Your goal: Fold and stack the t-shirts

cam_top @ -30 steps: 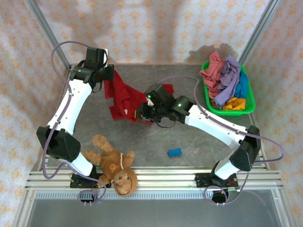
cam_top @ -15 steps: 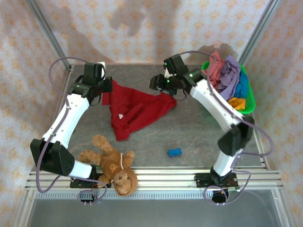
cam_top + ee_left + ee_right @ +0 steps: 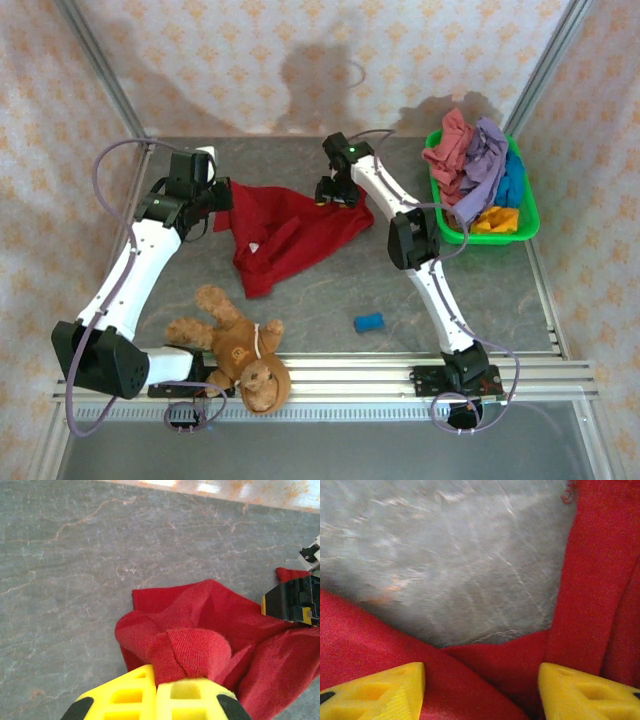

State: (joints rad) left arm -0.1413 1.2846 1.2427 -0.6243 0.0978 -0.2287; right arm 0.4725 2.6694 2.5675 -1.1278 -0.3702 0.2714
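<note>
The dark red t-shirt (image 3: 290,230) lies on the table (image 3: 420,300) between the two arms, half spread and not flat: its far edge runs from one gripper to the other, and a long wrinkled part hangs toward the near side, close to the teddy bear (image 3: 240,350) but apart from it. The left gripper (image 3: 210,192) has its fingers together, clamped on a bunched corner of the shirt, and the left wrist view shows a thick roll of red cloth pinched there. The right gripper (image 3: 335,193) stands over the opposite corner with its fingers (image 3: 380,690) apart; the cloth lies under and between them, but they do not pinch it. The other tees, salmon pink (image 3: 452,150), lavender (image 3: 485,165), teal blue (image 3: 512,180) and orange-yellow (image 3: 497,220), are heaped in the green basket (image 3: 437,205). I judge the step to be the spreading of the shirt before folding. The risk is on the right side: if the left arm pulls now, nothing anchors the far corner and the shirt will slide into a heap. If the right fingers close where they are, they may catch two layers, and the fold would then be crooked. A wide pull toward the near side could also drag the hem onto the bear.
</note>
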